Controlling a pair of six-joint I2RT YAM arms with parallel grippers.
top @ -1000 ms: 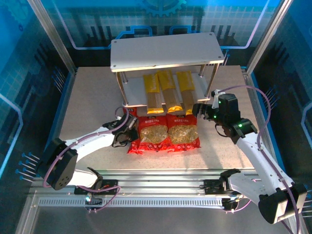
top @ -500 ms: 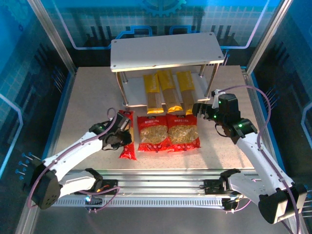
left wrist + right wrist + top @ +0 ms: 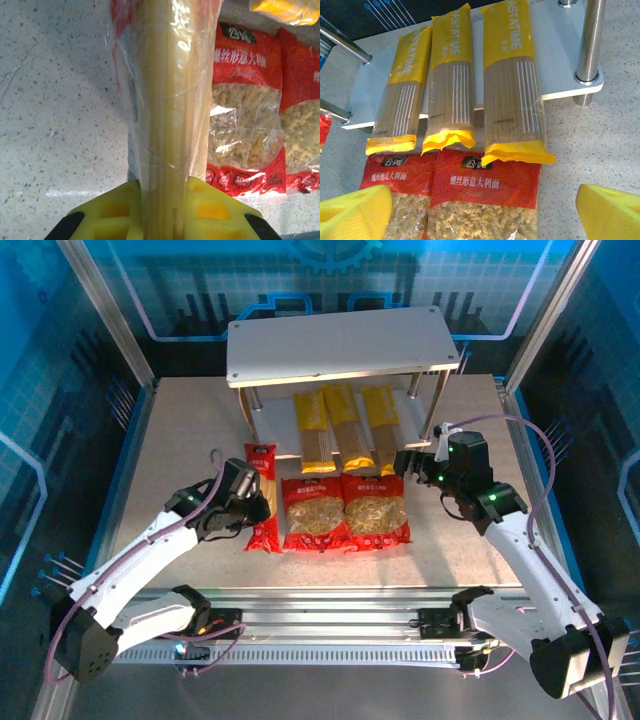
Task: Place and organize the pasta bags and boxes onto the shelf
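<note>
Swinging forward, the left gripper (image 3: 243, 510) brings the red pack (image 3: 262, 490) up beside the bags (image 3: 345, 512), jaws pinching its middle, heading for the shelf (image 3: 340, 345). Right gripper (image 3: 408, 462) hovers, jaws spread.

Top board (image 3: 340, 345) bare, lower board (image 3: 556, 55) crowded by yellow packs (image 3: 451, 85), legs (image 3: 588, 40) flanking, bags (image 3: 375, 512) fronting

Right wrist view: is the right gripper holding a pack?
No, the right gripper is open, its fingers wide apart above the red bags, gripping nothing.
</note>
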